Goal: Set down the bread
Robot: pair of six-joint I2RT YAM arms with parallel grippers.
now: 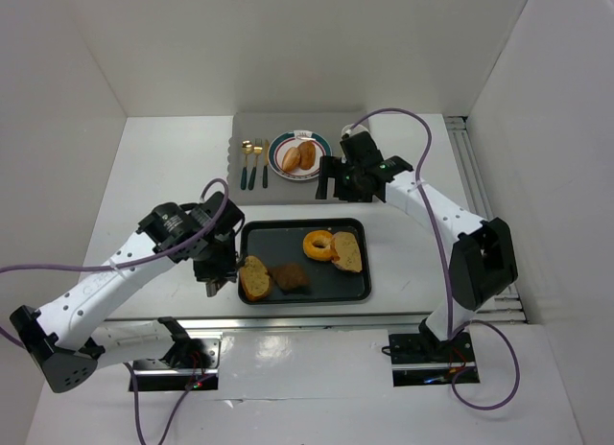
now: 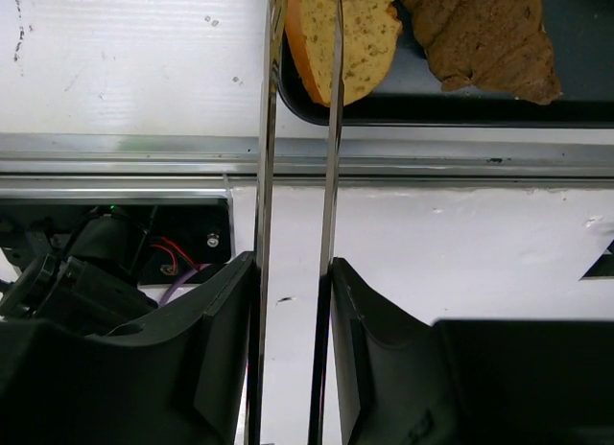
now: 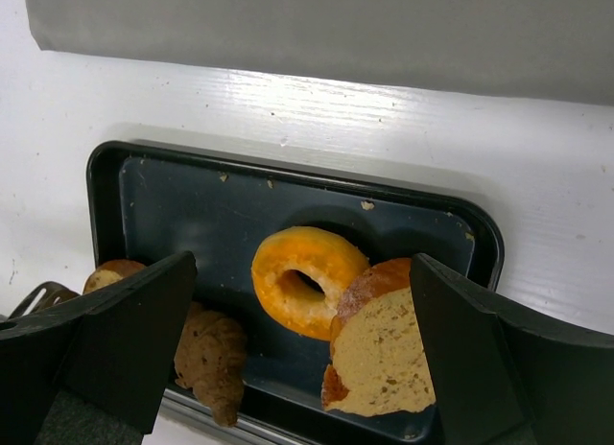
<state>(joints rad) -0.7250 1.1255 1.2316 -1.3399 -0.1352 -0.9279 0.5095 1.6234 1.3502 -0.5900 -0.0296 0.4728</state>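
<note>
The left end effector (image 1: 217,275) is partly open, its jaws pinching two thin metal strips, apparently tongs (image 2: 331,176). The strips run close together to the bread slice (image 2: 365,33); one lies at its crust edge and one across its face, but I cannot tell whether they grip it. That slice lies at the left end of the tray (image 1: 278,239), by the rim, beside a dark pastry (image 1: 290,276), a doughnut (image 1: 318,245) and a second slice (image 1: 348,252). The right end effector (image 3: 299,272) hangs wide open and empty above the tray's far side. Beyond it on the bench (image 1: 173,176), a plate (image 1: 273,148) holds two rolls (image 1: 298,156).
</note>
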